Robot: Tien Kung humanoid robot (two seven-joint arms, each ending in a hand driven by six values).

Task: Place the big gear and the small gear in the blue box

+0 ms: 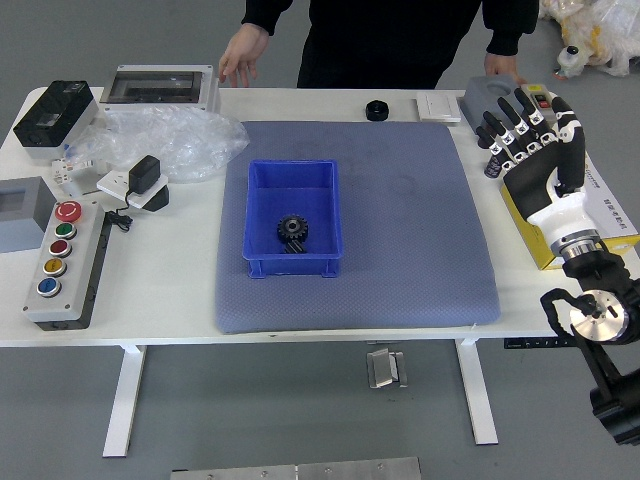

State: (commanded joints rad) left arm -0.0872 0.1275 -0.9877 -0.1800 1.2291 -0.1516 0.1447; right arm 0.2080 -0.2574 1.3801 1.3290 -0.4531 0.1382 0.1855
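Gears: we see the big gear (292,228) and small gear (295,246) together inside the blue box (292,266).
Right robot hand (540,145): released, fingers spread, well right of the blue box.
Person: one hand (243,54) near the desk (290,104), beyond the blue box; another hand (503,66) farther right.

R hand (538,176) blk w/ white finger segments; wrist cuff (560,215) white, silver band. R arm (612,375) blk, round silver joint cap. Person (395,35): blk long-sleeve top, prob. blk trousers.
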